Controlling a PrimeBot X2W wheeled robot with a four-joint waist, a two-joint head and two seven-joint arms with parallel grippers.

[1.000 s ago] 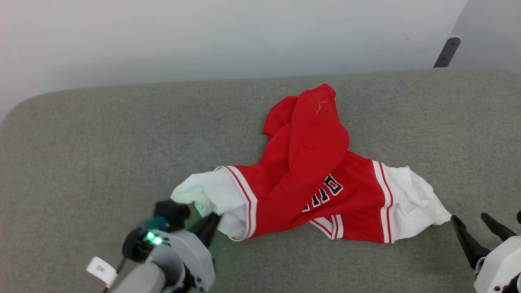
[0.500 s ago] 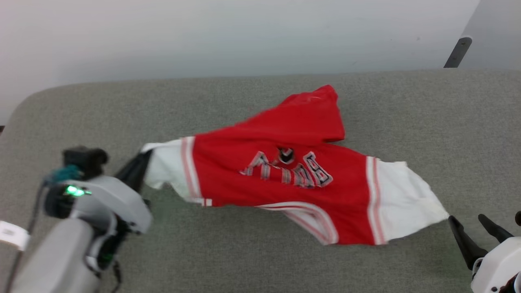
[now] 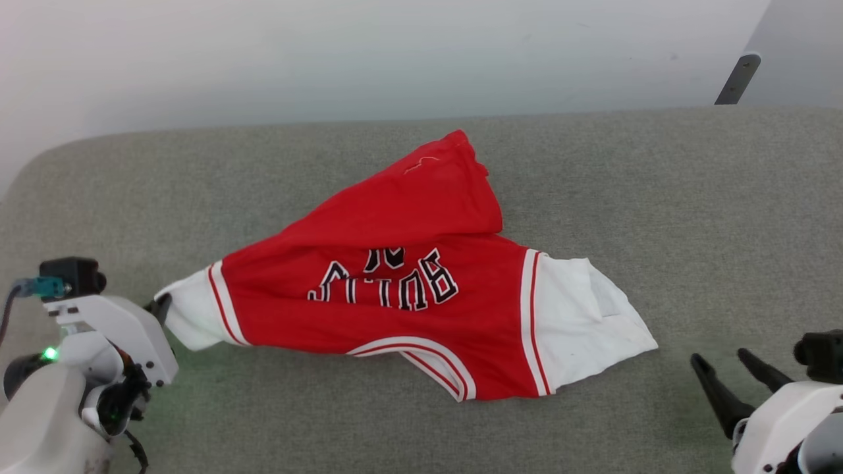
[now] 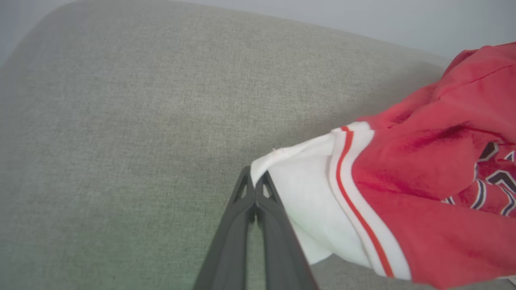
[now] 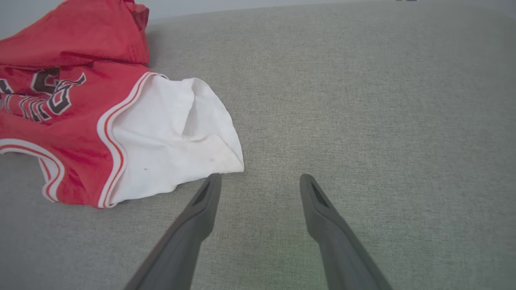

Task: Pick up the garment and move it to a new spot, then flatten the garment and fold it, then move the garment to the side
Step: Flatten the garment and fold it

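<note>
The garment (image 3: 388,329) lies spread on the grey fabric surface (image 3: 658,197), its lettering upside down in the head view. The left claw (image 4: 254,188) is pinched shut on the edge of one white sleeve (image 4: 298,193). The right claw (image 5: 260,179) stands open and empty, just beside the other sleeve (image 5: 173,133).

Fig. item count. Garment (image 3: 395,316): 1, w/ 2 white sleeves (image 3: 579,322), 1 at the tips of the left gripper (image 3: 161,307), 1 just ahead-left of the right gripper (image 3: 721,359). Striped trim bands (image 3: 530,316): 3 visible. Grippers: 2, ea. w/ 2 dark fingers (image 5: 193,225). Grey padded surface (image 3: 658,197): 1, under both grippers. Dark slanted bar (image 3: 736,79): 1, far beyond the right gripper.
</note>
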